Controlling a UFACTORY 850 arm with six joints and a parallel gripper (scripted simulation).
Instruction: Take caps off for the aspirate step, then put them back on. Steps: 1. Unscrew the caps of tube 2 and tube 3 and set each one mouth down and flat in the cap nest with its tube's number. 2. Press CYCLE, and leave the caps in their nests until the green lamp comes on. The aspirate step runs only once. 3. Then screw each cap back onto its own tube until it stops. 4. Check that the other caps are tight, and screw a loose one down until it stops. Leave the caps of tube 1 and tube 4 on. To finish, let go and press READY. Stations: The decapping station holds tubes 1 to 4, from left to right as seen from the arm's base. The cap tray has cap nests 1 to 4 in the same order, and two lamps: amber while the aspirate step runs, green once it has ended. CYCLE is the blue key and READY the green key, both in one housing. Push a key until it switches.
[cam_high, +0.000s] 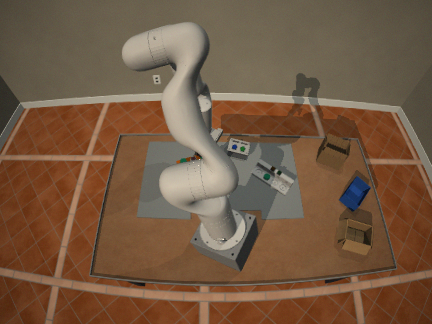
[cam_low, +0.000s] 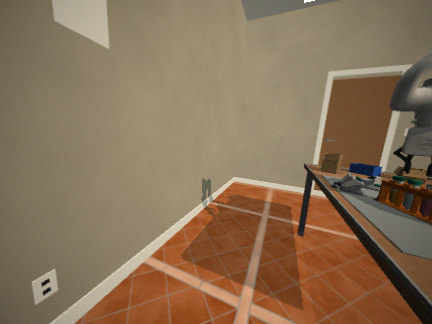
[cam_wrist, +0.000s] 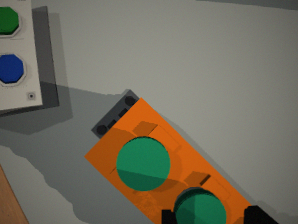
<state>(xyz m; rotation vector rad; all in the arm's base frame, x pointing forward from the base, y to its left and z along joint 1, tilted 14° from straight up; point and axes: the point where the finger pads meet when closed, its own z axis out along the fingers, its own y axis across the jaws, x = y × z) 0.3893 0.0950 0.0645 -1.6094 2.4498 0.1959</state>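
Note:
My gripper is part open and empty, above the orange decapping station. In the wrist view the green cap of tube 3 lies between and below the fingertips. The green cap of tube 4 sits at the station's end. The arm hides much of the station in the top view. On the cap tray, a green cap sits in nest 2; the other nests look empty. Both lamps look dark. The blue CYCLE key and green READY key show.
The key housing stands close to the station's tube 4 end. Farther right on the table are a cardboard box, a blue bin and a second cardboard box. The arm's links reach over the grey mat.

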